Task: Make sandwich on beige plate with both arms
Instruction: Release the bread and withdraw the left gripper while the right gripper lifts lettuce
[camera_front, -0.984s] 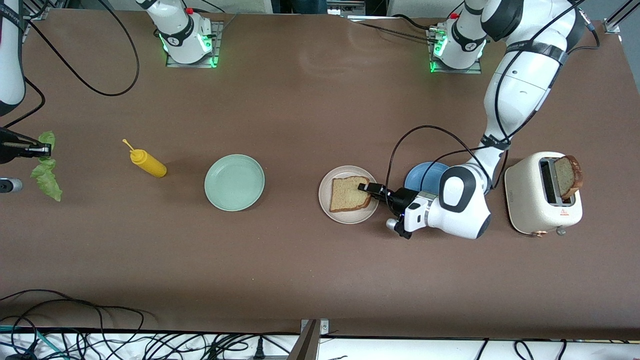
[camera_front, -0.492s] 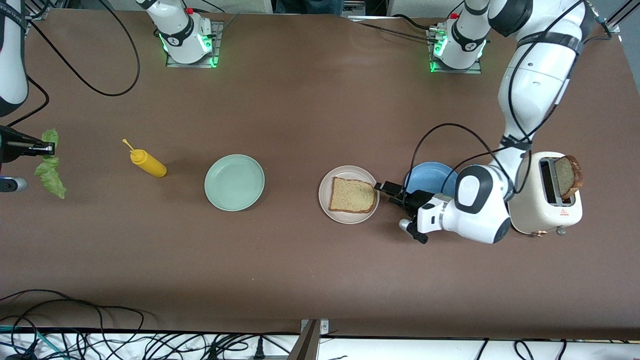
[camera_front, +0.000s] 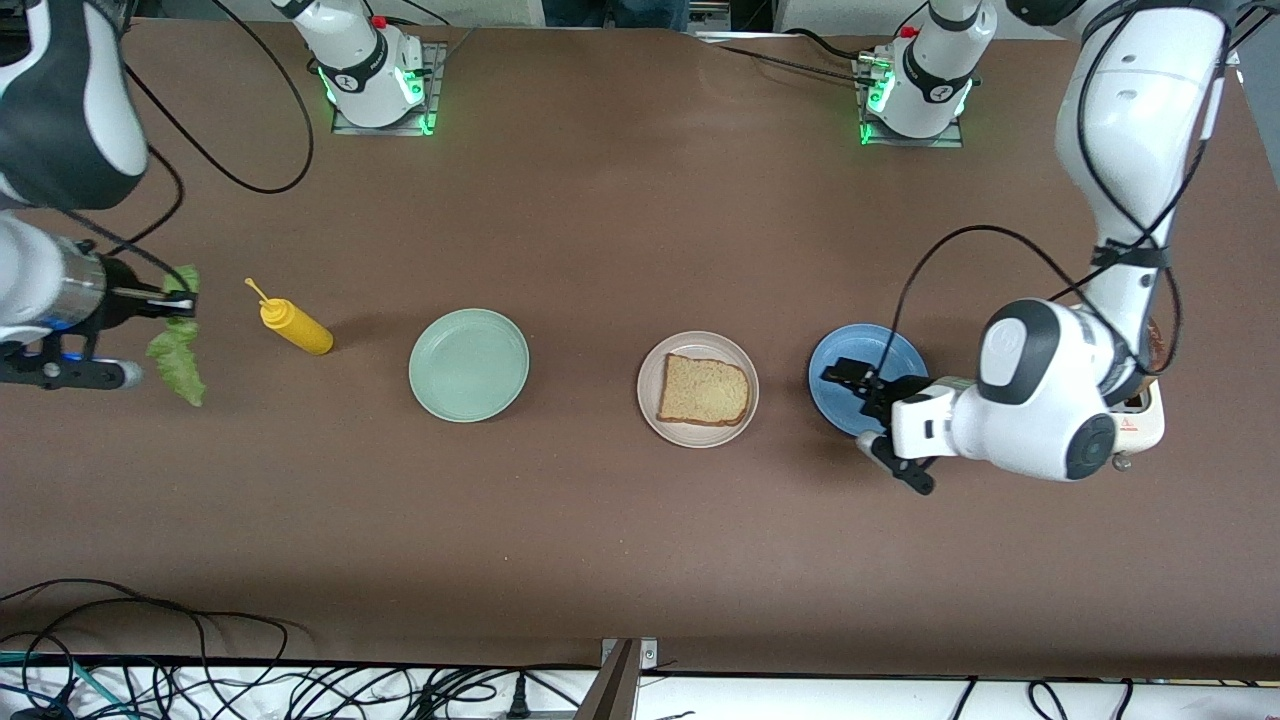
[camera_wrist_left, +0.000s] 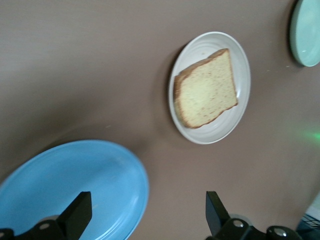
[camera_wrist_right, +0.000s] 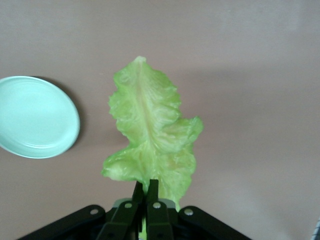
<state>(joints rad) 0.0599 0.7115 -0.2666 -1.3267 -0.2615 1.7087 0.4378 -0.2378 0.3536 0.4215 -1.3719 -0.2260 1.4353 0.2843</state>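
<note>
One bread slice lies on the beige plate; our left gripper hovers open over the blue plate. Our right gripper pinches the lettuce leaf, next carried across onto that slice

Matt brown desk, flat and even, no shine on it. Beige plate looks like matt ceramic, faint rings in its surface. The bread slice on it is porous, crumbly, with a darker crust. Blue plate has a soft sheen; so does the mint-green plate. Lettuce leaf is frilly, veined, slightly waxy. Yellow squeeze bottle reads as smooth plastic. Arm shells are glossy white plastic; left hand matt black.
</note>
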